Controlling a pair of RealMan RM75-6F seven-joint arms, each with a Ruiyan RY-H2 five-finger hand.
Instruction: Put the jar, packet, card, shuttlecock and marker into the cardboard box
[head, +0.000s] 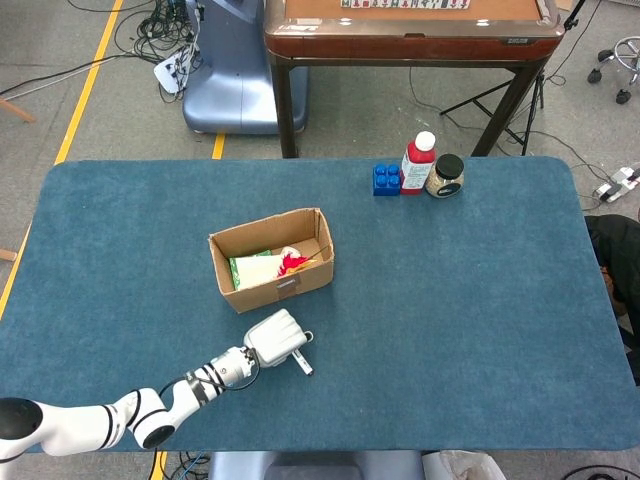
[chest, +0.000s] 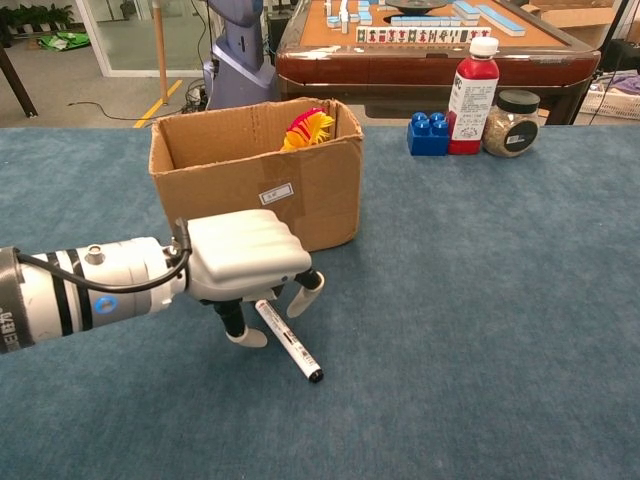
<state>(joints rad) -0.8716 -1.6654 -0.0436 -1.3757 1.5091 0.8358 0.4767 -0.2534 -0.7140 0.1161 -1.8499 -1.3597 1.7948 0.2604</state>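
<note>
The black-and-white marker (chest: 288, 343) lies flat on the blue table, just in front of the cardboard box (chest: 255, 175). My left hand (chest: 245, 260) hovers low over the marker's far end, palm down. Its fingertips (chest: 245, 335) reach the cloth on either side of the marker, and the marker still lies on the table. The head view shows the same hand (head: 276, 340), marker (head: 302, 363) and box (head: 305, 283). A red-and-yellow shuttlecock (chest: 310, 127) and a green packet (head: 250, 270) are inside the box. The jar (chest: 512, 123) stands at the far right. No right hand shows.
A red bottle (chest: 473, 95) and a blue brick (chest: 428, 134) stand beside the jar at the table's far edge. A wooden mahjong table (head: 410, 30) stands beyond that edge. The table's near edge (head: 330, 448) runs just behind my left arm.
</note>
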